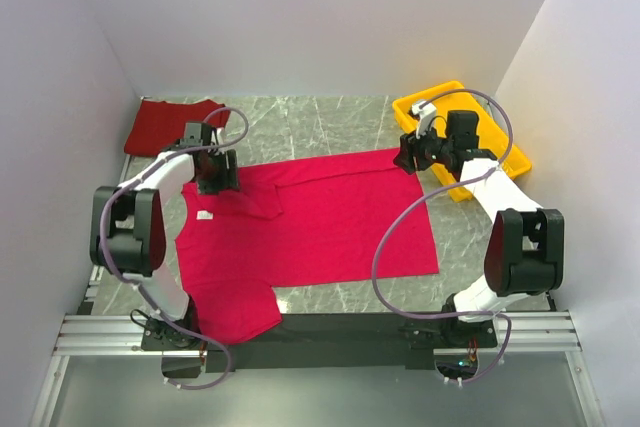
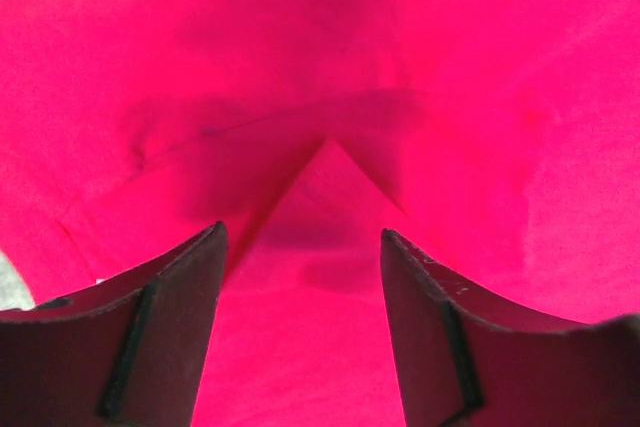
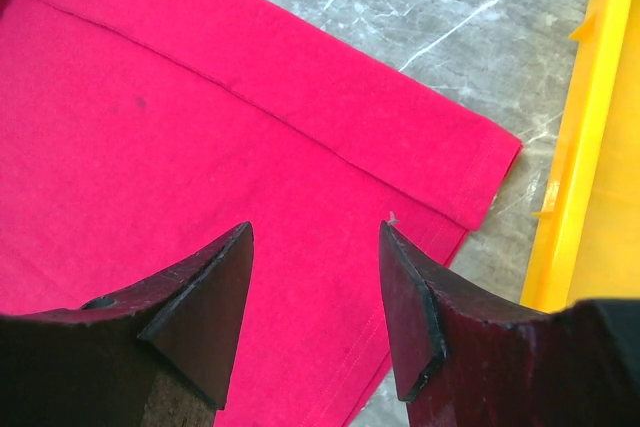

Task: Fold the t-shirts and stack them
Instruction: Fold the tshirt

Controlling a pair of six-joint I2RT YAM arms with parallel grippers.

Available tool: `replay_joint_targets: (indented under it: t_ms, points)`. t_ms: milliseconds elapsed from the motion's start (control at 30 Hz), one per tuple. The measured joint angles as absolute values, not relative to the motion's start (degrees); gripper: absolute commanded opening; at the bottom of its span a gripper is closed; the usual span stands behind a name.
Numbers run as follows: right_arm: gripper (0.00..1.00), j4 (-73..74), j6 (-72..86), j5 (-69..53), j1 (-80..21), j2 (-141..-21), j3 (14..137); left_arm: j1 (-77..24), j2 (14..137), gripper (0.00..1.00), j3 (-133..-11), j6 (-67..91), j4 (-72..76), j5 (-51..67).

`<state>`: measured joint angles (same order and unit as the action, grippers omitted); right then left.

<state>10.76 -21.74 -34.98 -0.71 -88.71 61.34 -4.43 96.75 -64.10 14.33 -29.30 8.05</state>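
Two t-shirts are on the marble table (image 1: 330, 122): the darker maroon t-shirt (image 1: 165, 127) lies folded in the far left corner, and the crimson t-shirt (image 1: 330, 232) is spread in the middle, collar toward the left arm, hem toward the right, its white tag (image 1: 205, 215) showing; the far sleeve looks turned in over the chest, while the near sleeve (image 1: 240, 312) hangs out toward the arm bases; the left gripper (image 1: 216, 179) hovers over that turned-in sleeve with its claw spread and nothing between the fingers, only crimson cloth and a pointed fold below; the right gripper (image 1: 406, 160) sits over the far hem corner, claw likewise spread and empty, the yellow tray (image 1: 430, 94) just beside it; my reading is that the lengthwise fold of the crimson shirt is in hand and part of the task is done; to do it well, each claw should come straight down and pinch the far edge, the right one taking both layers at the hem corner, the left one catching the shoulder together with the tucked sleeve; lift low, keep the edge taut between the two, travel at matched pace toward the near side, and lay it parallel to the near edge; the right arm should stay off the tray rim
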Motion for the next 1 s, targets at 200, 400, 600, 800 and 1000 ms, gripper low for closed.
replay_joint_targets:
  t_ms: [200, 400, 600, 800, 1000]
  points:
    - [0.6, 10.76, -21.74, -34.94, -0.71, -88.62, 61.34, -3.92, 103.18, 0.52, -68.16, 13.61, -29.87, 9.87]
    - [0.6, 10.79, -21.74, -34.94, -0.08, -88.62, 61.34, -3.92, 105.6, 0.24, -68.82, 11.84, -31.77, 12.88]
    - [0.6, 10.79, -21.74, -34.85, 1.06, -88.62, 61.34, -3.92, 104.03, 0.01, -68.34, 10.0, -33.26, 14.04]
    - [0.6, 10.74, -21.71, -34.87, 1.08, -88.62, 61.34, -3.9, 94.74, 0.01, -65.43, 9.74, -35.51, 15.05]
    - [0.6, 10.59, -21.43, -34.94, 1.15, -88.64, 61.34, -3.95, 88.51, 0.86, -61.1, 11.94, -41.45, 17.3]
